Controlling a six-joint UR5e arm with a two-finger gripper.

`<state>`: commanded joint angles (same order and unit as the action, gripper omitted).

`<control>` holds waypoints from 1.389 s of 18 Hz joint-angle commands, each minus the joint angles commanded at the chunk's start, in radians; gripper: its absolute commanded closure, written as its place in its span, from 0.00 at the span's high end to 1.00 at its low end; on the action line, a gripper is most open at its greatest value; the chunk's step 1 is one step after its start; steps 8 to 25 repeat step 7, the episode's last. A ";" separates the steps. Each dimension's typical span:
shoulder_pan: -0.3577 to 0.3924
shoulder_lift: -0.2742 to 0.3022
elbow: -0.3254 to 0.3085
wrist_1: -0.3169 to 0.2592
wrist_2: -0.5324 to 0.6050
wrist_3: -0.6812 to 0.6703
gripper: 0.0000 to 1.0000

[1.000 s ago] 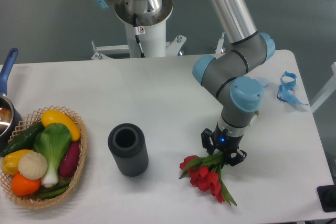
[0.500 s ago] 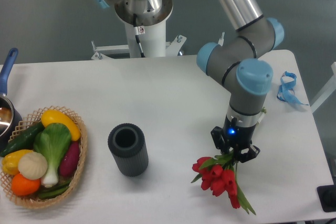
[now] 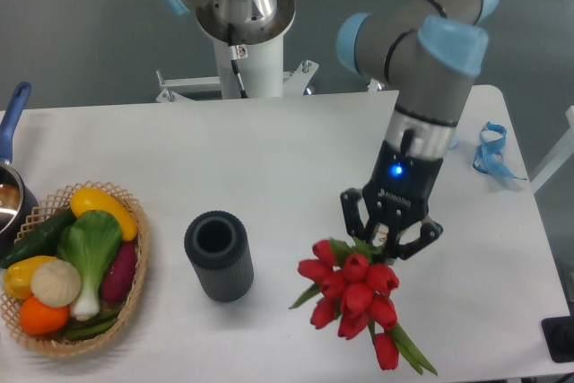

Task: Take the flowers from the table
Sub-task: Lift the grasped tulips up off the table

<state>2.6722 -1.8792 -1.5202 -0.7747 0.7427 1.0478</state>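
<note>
Flowers (image 3: 354,298) lower centre-right, red heads toward cam, hanging from gripper (image 3: 387,238); stems mostly hidden behind blooms, so exact grip pt not visible. Gripper fingers pinched in on stem bundle. Blooms clear the table (image 3: 269,159). Black cylinder (image 3: 218,256) left of flowers, apart. Veg basket (image 3: 67,266) lower left, cut by frame edge. Blue ribbon (image 3: 491,152) far right. Arm base upper centre, cropped.
</note>
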 joint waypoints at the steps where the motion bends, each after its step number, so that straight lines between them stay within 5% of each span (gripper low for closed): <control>1: 0.005 0.003 0.003 0.000 -0.018 -0.006 0.28; 25: 0.051 0.020 0.003 0.000 -0.083 -0.045 0.28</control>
